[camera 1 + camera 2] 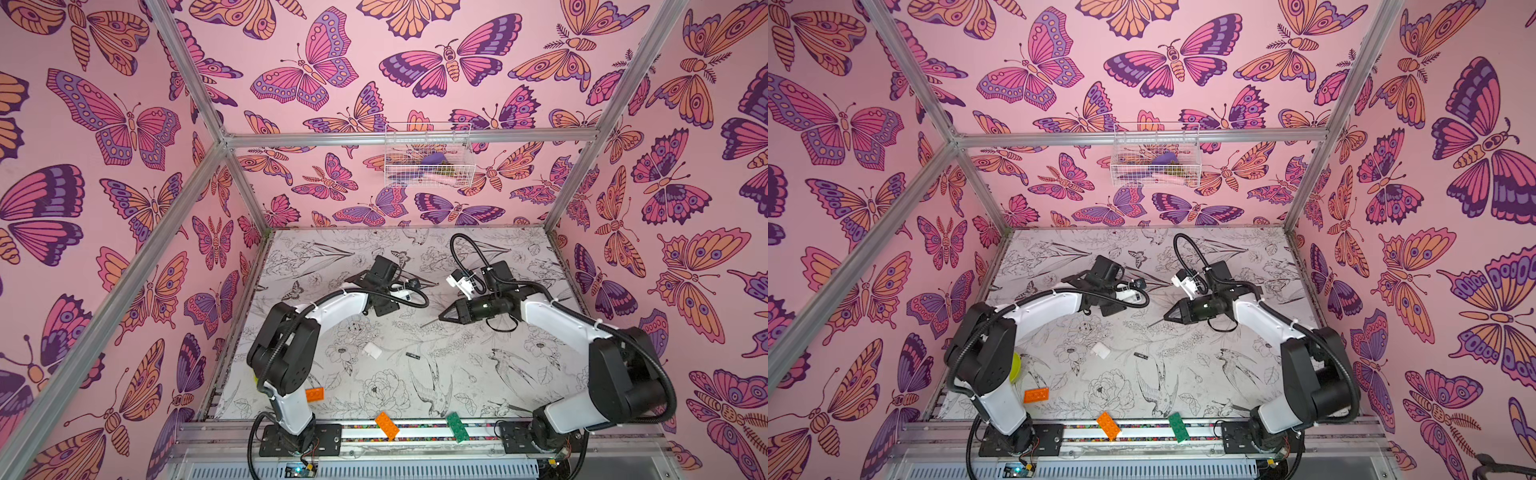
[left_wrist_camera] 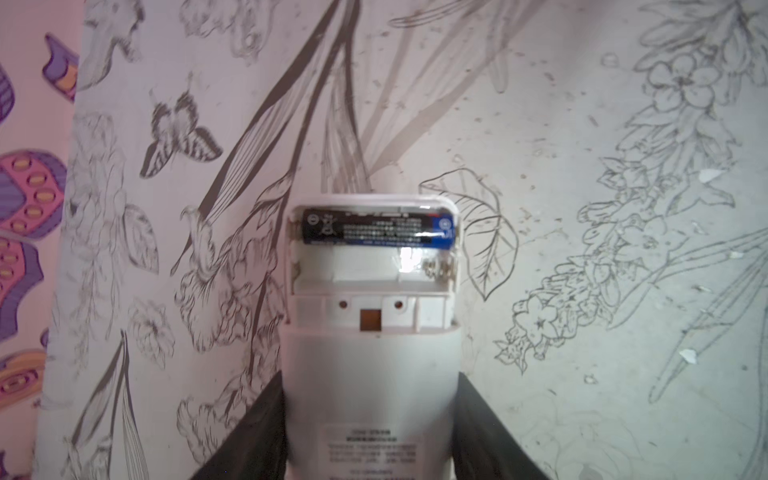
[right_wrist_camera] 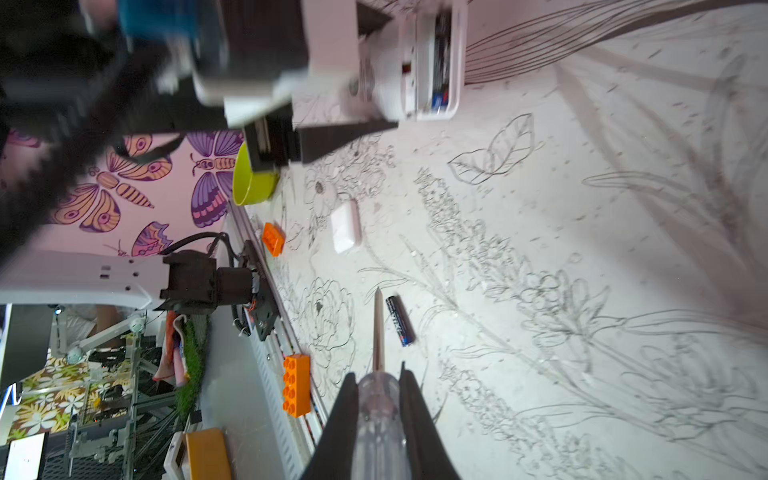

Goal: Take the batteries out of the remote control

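In the left wrist view my left gripper (image 2: pixel 372 376) is shut on the white remote control (image 2: pixel 370 374), a black finger on each side of its body. The battery bay is uncovered. One black battery (image 2: pixel 374 230) lies in the far slot and the near slot is bare. A second black battery (image 1: pixel 413 356) lies loose on the table, also visible in the right wrist view (image 3: pixel 400 320). The small white cover (image 1: pixel 372 351) rests on the table to the left of the loose battery. My right gripper (image 3: pixel 377 374) is shut on a clear-handled metal tool (image 3: pixel 378 328), hovering at mid-table (image 1: pixel 444 316).
A green bowl (image 1: pixel 1016 368) sits by the left arm's base. Orange bricks (image 1: pixel 314 393) (image 1: pixel 387 425) and a green brick (image 1: pixel 457 428) lie along the front edge. A wire basket (image 1: pixel 428 156) hangs on the back wall.
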Available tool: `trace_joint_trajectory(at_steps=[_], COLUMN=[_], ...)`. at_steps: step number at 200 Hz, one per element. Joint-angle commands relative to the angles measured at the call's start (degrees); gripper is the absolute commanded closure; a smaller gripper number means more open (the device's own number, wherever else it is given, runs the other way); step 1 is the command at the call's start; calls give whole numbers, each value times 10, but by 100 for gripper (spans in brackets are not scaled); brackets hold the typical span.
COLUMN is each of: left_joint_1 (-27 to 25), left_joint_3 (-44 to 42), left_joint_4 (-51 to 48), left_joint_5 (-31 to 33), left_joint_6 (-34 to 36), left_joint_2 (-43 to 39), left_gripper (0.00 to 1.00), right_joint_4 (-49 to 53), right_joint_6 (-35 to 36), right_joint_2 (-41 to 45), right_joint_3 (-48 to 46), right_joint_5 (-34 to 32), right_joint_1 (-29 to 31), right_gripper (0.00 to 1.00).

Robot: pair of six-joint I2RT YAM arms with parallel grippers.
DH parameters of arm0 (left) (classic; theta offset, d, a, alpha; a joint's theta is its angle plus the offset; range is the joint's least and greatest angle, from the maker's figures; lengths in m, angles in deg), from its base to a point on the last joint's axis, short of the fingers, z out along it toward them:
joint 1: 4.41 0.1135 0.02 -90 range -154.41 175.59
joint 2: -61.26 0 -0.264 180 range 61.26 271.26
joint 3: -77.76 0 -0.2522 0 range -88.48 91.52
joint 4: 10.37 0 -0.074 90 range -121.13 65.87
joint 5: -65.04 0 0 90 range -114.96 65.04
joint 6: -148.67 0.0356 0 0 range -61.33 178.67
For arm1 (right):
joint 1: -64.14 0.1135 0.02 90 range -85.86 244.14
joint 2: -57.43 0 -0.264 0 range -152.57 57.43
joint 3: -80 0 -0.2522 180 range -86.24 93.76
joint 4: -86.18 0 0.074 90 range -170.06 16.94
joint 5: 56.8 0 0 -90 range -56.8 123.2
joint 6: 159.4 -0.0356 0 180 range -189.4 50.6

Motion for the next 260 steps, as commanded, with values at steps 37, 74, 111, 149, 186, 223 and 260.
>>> trace_joint_trajectory(at_steps=[37, 74, 111, 149, 186, 223, 260], left_joint_1=[77, 84, 84, 89, 89, 89, 90], left_joint_3=[-4, -2, -5, -8, -8, -8, 36], left_joint_4=[-53, -51, -51, -44, -44, -43, -72], left_joint_5=[-56, -67, -71, -71, -75, -74, -84], left_joint_6=[-116, -126, -128, -128, -130, -132, -170], left_joint_2=[-44, -46, -50, -50, -50, -56, -55], left_gripper=[58, 57, 57, 57, 57, 57, 57], right_joint_4=[-8, -34, -16, -1, 17, 5, 5], right_joint_6=[3, -6, 17, 29, 47, 42, 44], right_joint_2=[47, 16, -38, -87, -90, -80, -72], right_joint_3=[-56, -61, -29, -17, -17, -22, -18], right_joint_5=[-52, -95, -97, -114, -130, -123, -107], right_joint_1=[169, 193, 220, 229, 229, 229, 218], right_gripper=[100, 100, 100, 100, 100, 100, 100])
